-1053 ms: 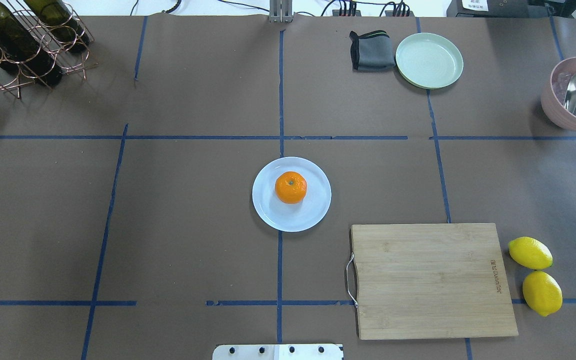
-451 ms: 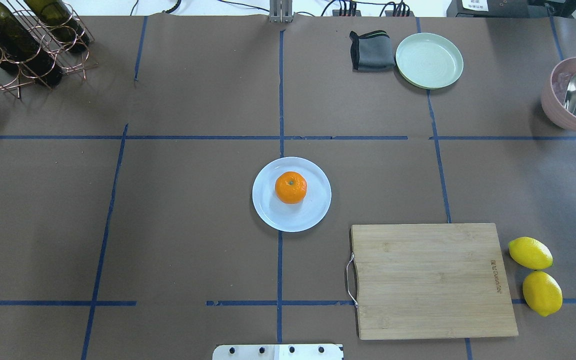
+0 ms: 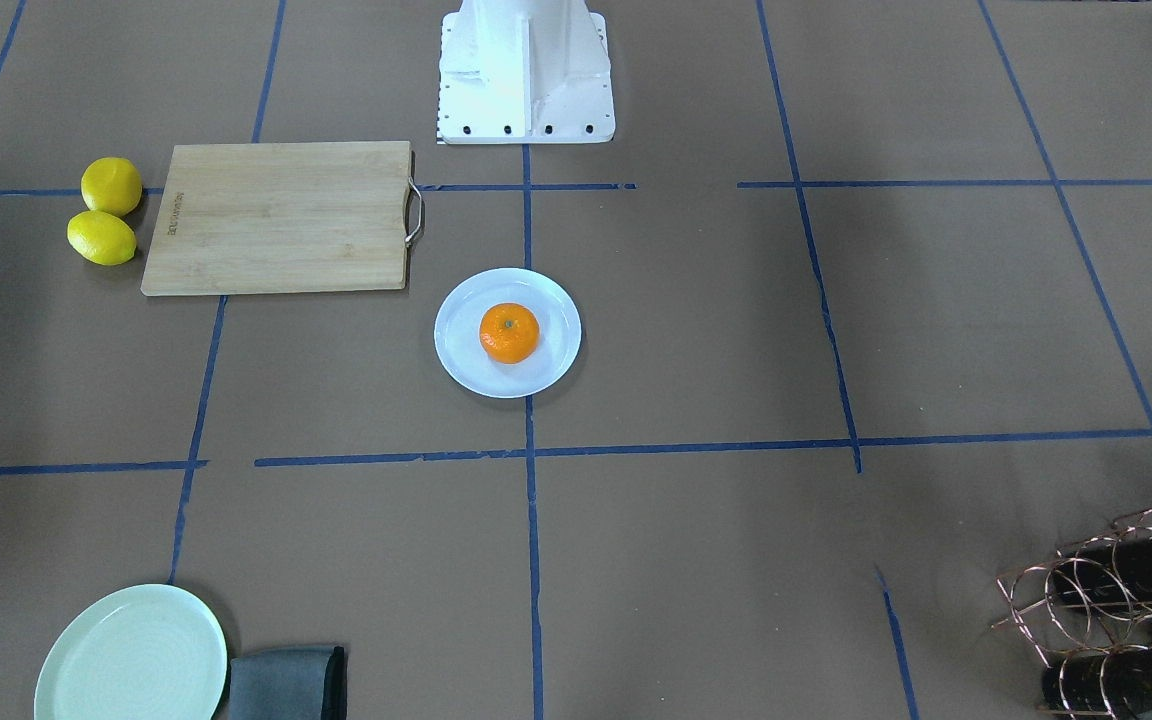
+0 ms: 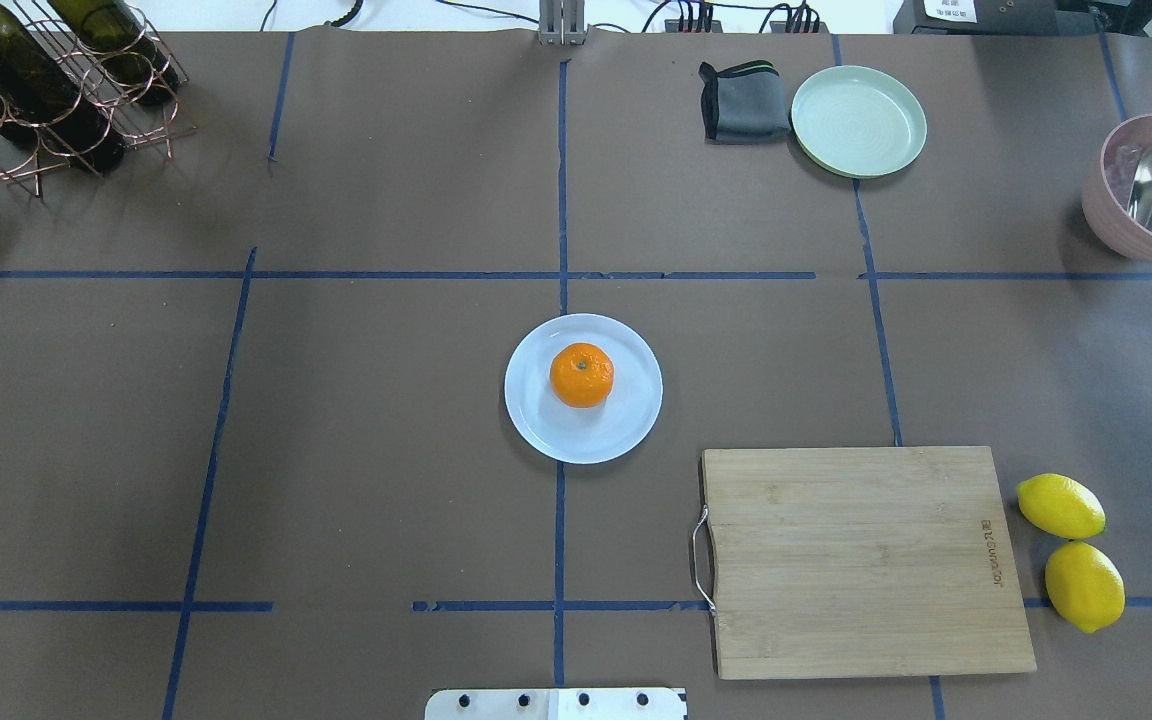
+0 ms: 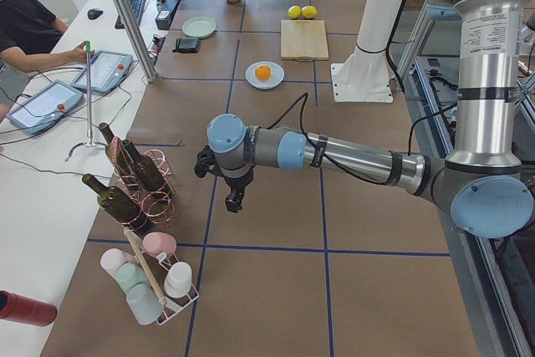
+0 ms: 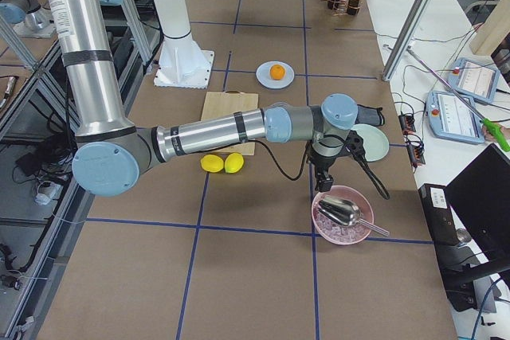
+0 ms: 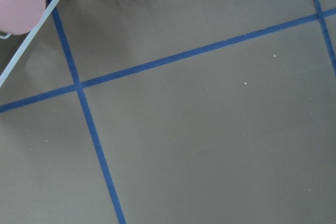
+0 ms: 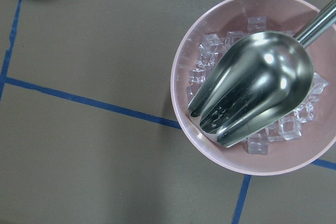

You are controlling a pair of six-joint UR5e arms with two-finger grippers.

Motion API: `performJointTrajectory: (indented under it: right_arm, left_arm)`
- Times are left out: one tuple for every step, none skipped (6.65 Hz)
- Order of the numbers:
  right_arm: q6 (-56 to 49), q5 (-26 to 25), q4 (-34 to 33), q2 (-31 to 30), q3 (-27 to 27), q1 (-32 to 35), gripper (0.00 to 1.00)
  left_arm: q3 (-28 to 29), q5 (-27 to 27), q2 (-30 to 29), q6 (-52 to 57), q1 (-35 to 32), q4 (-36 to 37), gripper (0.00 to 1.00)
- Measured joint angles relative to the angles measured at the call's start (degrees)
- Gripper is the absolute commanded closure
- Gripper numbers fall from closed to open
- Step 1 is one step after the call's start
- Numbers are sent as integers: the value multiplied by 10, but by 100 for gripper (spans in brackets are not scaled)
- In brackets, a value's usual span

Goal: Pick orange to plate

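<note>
The orange (image 4: 581, 375) sits on the pale bluish-white plate (image 4: 626, 425) at the table's middle, a little off its centre; in the front-facing view the orange (image 3: 509, 332) rests on the same plate (image 3: 558, 362). No gripper touches either. My left gripper (image 5: 232, 200) hangs above the table near the wine rack, far from the plate. My right gripper (image 6: 322, 183) hovers over the pink bowl at the other end. Both show only in the side views, and both are wide open.
A bamboo cutting board (image 4: 866, 560) lies near the robot's right with two lemons (image 4: 1061, 505) beside it. A mint-green plate (image 4: 858, 120) and grey cloth (image 4: 741, 100) are at the far side. A pink bowl (image 8: 177, 93) holds ice and a scoop. A wine rack (image 4: 36, 80) stands far left.
</note>
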Motion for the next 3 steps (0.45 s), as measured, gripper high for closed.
performJointTrajectory:
  right_arm:
    - [0, 2, -1, -1, 0, -2, 0]
    - [-1, 4, -1, -1, 0, -5, 0]
    - [-1, 5, -1, -1, 0, -10, 0]
  left_arm:
    - [1, 1, 4, 1, -10, 5, 0]
    - [6, 1, 5, 1, -28, 11, 0]
    - [14, 1, 5, 2, -48, 19, 0]
